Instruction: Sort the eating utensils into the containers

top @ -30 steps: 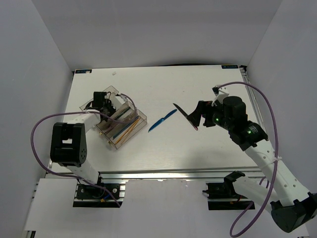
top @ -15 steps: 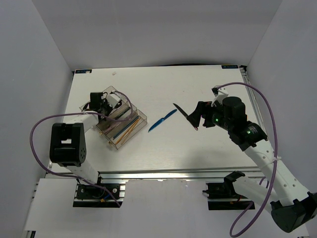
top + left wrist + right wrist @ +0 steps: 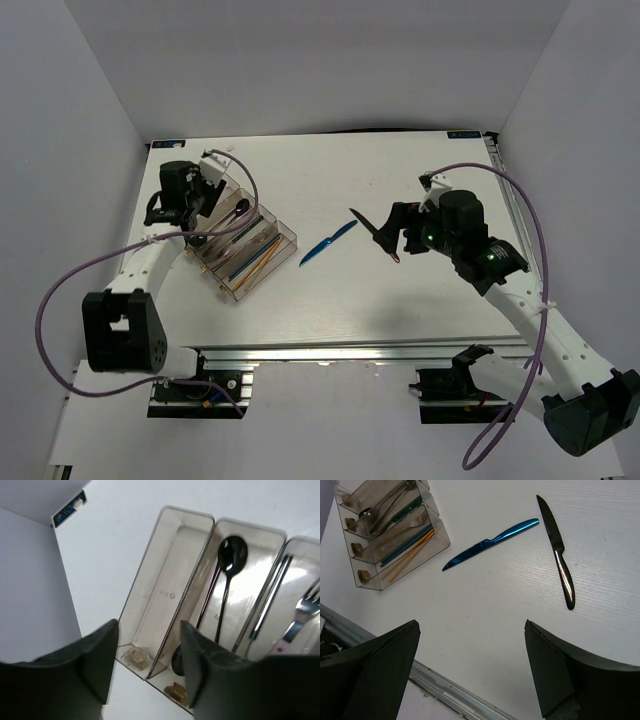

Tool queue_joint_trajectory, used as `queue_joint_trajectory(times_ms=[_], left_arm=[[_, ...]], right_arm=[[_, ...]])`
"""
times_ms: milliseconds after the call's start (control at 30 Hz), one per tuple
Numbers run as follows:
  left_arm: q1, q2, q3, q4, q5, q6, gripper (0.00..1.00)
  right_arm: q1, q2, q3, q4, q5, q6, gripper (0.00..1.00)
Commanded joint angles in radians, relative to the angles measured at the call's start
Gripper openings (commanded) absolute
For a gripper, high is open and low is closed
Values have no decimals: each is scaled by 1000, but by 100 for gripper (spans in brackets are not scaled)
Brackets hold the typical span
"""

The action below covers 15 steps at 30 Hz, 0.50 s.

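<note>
Right, edges first. The tray (image 3: 247,246) sits askew near the left edge of the surface (image 3: 420,300), one short end towards the metal rail (image 3: 350,351) along the near side. White walls close in on the left, right and far sides. Only a narrow strip of bare surface lies between the tray and the two knives near the middle.

My left jaws hover over the tray's far-left end, parted, with nothing between them. Through the left wrist camera, the dark fingers (image 3: 92,662) frame the outermost compartment and the next one, where a black spoon (image 3: 228,572) lies lengthwise. Beyond it I see dark sticks (image 3: 272,592), then a fork (image 3: 302,607).

My right jaws are spread wide and hold nothing, raised off the surface. In the right wrist camera, the blue knife (image 3: 490,544) lies ahead with its blade tip towards the tray; the black knife (image 3: 558,555) lies just right of it, apart. From above, the right jaws overlap the black knife's middle. Orange sticks (image 3: 263,258) rest in the tray's right-hand compartment.
</note>
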Motion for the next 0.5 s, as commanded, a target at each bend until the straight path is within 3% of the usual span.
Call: queue_joint_trajectory(times_ms=[0, 33, 100, 133, 233, 333, 467], left_arm=[[5, -141, 19, -14, 23, -86, 64], [5, -188, 30, -29, 20, -160, 97], [4, -234, 45, -54, 11, -257, 98], [5, -274, 61, -93, -3, -404, 98], [4, -316, 91, -245, -18, -651, 98], [4, -352, 23, -334, 98, -805, 98], [4, -519, -117, -281, 213, -966, 98]], right_arm=[[-3, 23, -7, 62, 8, -20, 90], [-3, 52, -5, 65, 13, -28, 89], [-1, 88, -1, 62, 32, -42, 90], [-1, 132, 4, 56, 58, -50, 90], [-1, 241, 27, 34, 103, -102, 89], [-5, 397, 88, -12, 213, -157, 89], [-38, 615, 208, -145, 260, -209, 88]])
